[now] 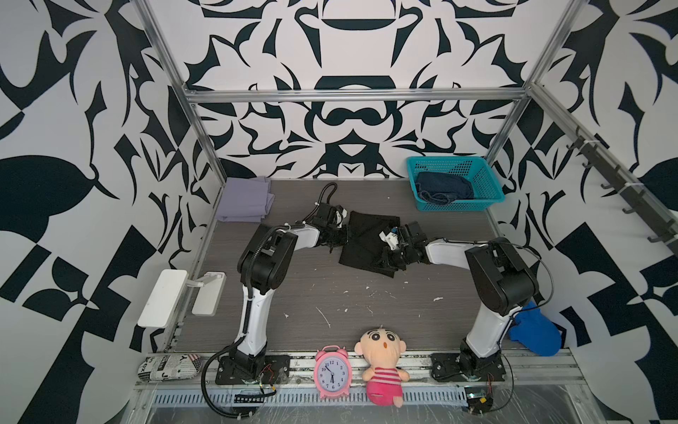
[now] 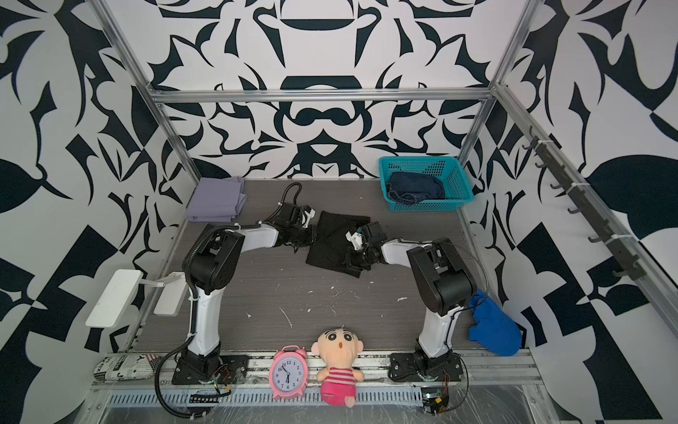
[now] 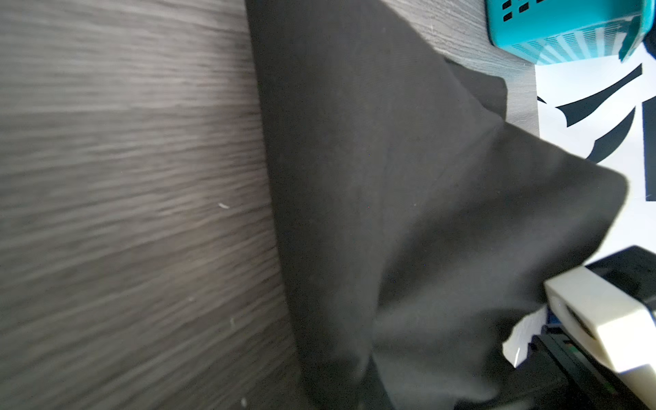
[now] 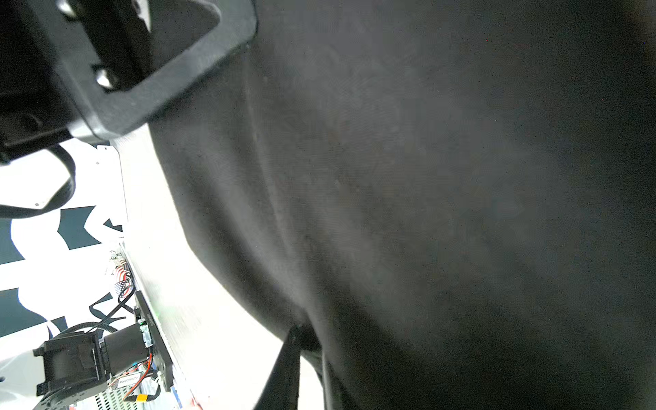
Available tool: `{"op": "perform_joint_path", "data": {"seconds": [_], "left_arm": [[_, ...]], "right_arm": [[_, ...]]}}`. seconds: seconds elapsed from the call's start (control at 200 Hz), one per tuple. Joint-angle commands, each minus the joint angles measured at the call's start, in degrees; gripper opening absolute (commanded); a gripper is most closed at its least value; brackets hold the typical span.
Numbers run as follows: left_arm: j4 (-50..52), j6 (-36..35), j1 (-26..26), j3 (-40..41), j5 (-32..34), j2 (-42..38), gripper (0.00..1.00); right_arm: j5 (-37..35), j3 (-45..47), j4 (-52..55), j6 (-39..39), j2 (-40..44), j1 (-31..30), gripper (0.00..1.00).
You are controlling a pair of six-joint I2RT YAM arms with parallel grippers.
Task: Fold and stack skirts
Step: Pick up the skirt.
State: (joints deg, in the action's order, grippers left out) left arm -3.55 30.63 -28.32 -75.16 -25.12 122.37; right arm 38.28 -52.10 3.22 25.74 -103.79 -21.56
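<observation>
elbows (image 1: 268, 257) high; left hand (image 1: 339, 238), right hand (image 1: 389, 258) at black skirt (image 1: 367, 231)

pink alarm clock (image 1: 332, 371) — dial numerals 1–12 | newsprint pouch (image 1: 169, 365) — lettering unreadable

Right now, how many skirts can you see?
3. A purple skirt lies folded at the far left, a black skirt in the middle, a denim skirt in the basket. Others may hide beneath it.

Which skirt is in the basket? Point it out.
The dark denim skirt, crumpled inside the teal basket at the far right of the table. The purple skirt lies folded in the far left corner; the black skirt lies mid-table.
</observation>
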Motion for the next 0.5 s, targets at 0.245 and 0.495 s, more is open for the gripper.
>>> {"op": "perform_joint_path", "data": {"seconds": [0.245,0.495], "left_arm": [[2.87,2.37,0.93,0.58,0.23,-3.19,0.0],[5.04,4.21,2.65,0.57,2.78,-6.28,0.0]], "right_arm": [[-0.06,-5.23,3.92,-1.35,10.41,0.12,0.4],[-9.81,-0.96,-3.75,-1.84,31.81,2.57,0.78]]}}
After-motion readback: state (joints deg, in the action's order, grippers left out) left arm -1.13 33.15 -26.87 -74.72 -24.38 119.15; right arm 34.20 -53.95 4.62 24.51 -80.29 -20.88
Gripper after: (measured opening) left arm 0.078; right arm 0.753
